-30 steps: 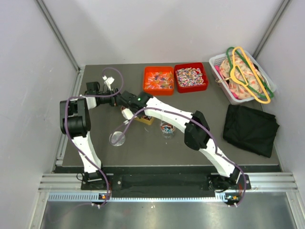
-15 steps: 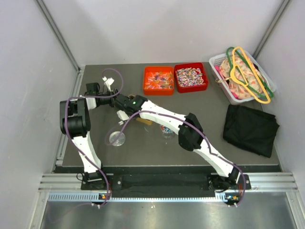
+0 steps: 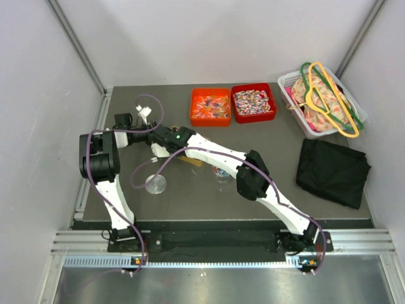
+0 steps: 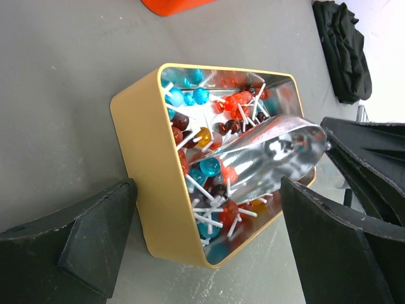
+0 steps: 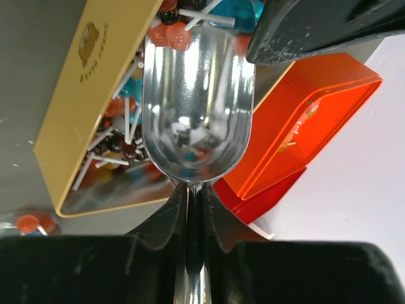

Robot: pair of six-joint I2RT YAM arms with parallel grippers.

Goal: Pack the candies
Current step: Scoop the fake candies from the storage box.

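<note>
Top view
Red bin [image 3: 253,103]: holds the candies [image 3: 252,100], a heap in mixed wrappers, at the far middle of the bench [image 3: 190,196].
Orange bin [image 3: 211,106]: touches the red bin's left side and holds orange-toned pieces.
White basket [image 3: 288,82]: far right corner, piled with patterned cloth and yellow and green hangers [image 3: 332,104].
Black cloth [image 3: 332,171]: lies folded on the bench, nearer than the basket.
Gold tin [image 3: 192,161]: left of centre, mostly hidden under the right arm [image 3: 253,174].
Clear round disc [image 3: 155,183]: lies flat near the tin.
Count: two bins, one basket, one tin.

Left wrist view
Tin contents: lollipops [image 4: 209,168] in blue, red, brown and amber on white sticks.
Scoop [image 4: 278,158]: one, silver, its bowl lying in the tin over the lollipops.
Left claw [image 4: 207,190]: spread wide with a finger on each side of the tin, holding nothing.

Right wrist view
Right claw [image 5: 190,209]: pinched narrow on the scoop's handle.
Scoop bowl: empty, its tip among the lollipops.
Behind: both bins, beyond the tin.
</note>
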